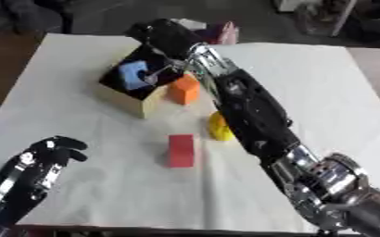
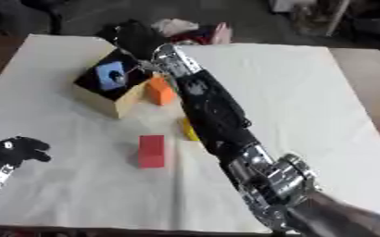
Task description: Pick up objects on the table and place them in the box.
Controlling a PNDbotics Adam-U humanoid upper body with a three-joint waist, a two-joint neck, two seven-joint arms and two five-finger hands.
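White cloth covers the table (image 1: 307,92). Stretched across it, the right hand (image 1: 162,37) hangs over the wooden box (image 1: 136,99), its fingers spread wide open. Low at the left edge, the left hand (image 1: 51,152) hovers with fingers mostly open, holding nothing. Inside the box lies a blue block (image 1: 134,75); beside the box, an orange block (image 1: 184,89), a red block (image 1: 181,150), and a yellow piece (image 1: 218,126).

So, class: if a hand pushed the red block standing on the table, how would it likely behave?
The red block stands on a base as wide as it is tall, so a push would probably not tip it. Its flat faces suggest it would slide, not roll. It looks rigid, likely keeping shape when gripped.
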